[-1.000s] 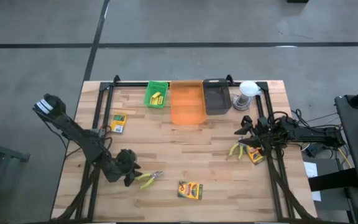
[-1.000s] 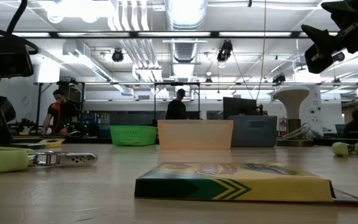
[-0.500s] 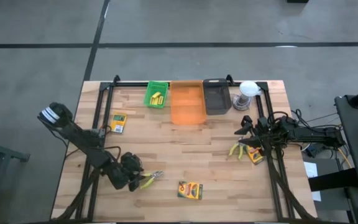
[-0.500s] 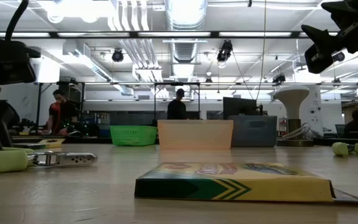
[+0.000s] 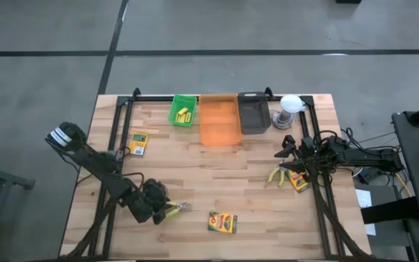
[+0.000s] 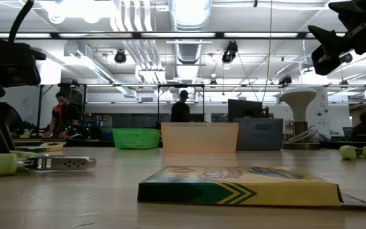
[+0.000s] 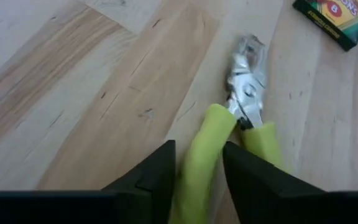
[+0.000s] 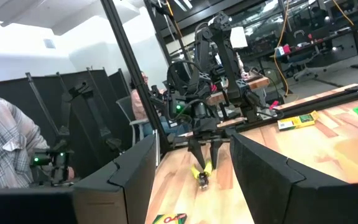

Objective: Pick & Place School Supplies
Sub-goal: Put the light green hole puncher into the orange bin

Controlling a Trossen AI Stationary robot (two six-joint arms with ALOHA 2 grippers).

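My left gripper [image 5: 163, 209] is down at the near left of the table, closing on the yellow-handled pliers [image 5: 176, 209], which lie flat with their metal jaws [image 7: 247, 62] pointing away from the fingers. My right gripper [image 5: 279, 161] hovers open at the right side, above the second pliers [image 5: 274, 175] and a crayon box [image 5: 299, 182]. Two more crayon boxes lie flat, one at the near middle [image 5: 222, 222] and one at the left [image 5: 138, 143]. Yellow blocks [image 5: 183, 113] sit in the green tray. My left gripper is closing on one yellow handle [image 7: 199, 155] of the pliers between its two fingers [image 7: 160, 171], coming from above and lying along the handle. The other handle [image 7: 263, 140] stays outside, beside one finger. The pliers rest flat on the table.
A green tray [image 5: 173, 116], an orange tray [image 5: 219, 135] and a black tray [image 5: 253, 125] stand in a row at the far edge, with a white round object [image 5: 290, 104] to their right. People show in the room beyond the table.
My left gripper has moved toward the table's right and near edge and come down over the pliers' handles. The pliers have slid a little along the table, still lying flat. The right arm has kept still.
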